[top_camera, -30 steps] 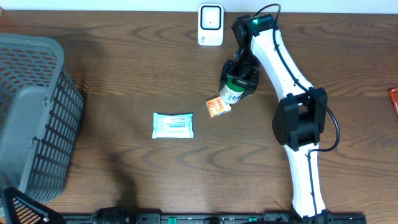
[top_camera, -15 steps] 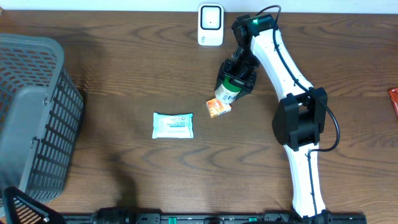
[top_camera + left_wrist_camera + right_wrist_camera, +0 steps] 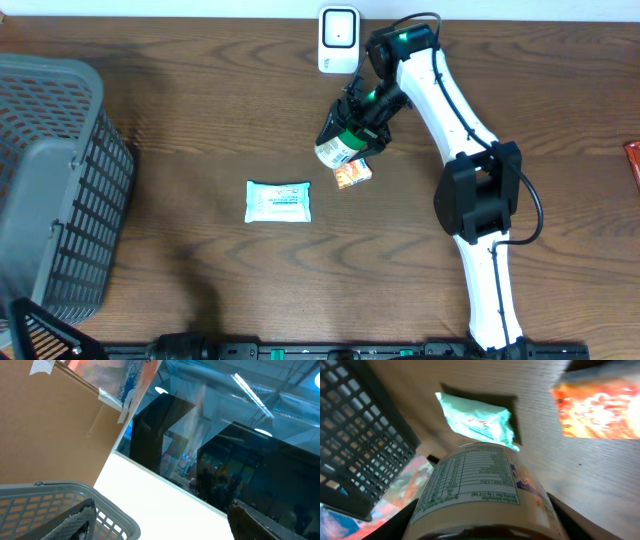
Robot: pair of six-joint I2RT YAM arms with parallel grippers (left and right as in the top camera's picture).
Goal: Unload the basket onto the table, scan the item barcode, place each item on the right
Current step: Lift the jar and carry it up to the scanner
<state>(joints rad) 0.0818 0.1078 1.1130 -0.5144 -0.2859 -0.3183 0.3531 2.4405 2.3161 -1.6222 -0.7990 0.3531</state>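
Overhead – item: a bottle (image 3: 338, 146) with a green upper part and a white label, off the table and tilted, near the scanner (image 3: 339, 40) on its near side, base pointing away from it.
Overhead – right hand (image 3: 365, 112): clamped across the bottle's upper body.
Overhead – other goods: an orange packet (image 3: 351, 173) and a teal packet (image 3: 279, 201) lie farther from the scanner than the bottle; the basket (image 3: 50, 180) is well off to the scanner's left.
Left wrist – left hand (image 3: 161, 510): released, fingers wide apart with nothing between them; basket rim below; scanner not in frame.
Right wrist – grip: fingers (image 3: 402, 520) press either side of the bottle, whose nutrition panel faces the camera; no barcode shows here.
Right wrist – background: both packets and the basket; scanner not in frame.
Handling, judged: rigid and round with a glossy label, so likely to twist or slip between flat pads; probably moderate weight.
Where to hold, judged: across the body near the cap, leaving the label wrap clear for the scanner.
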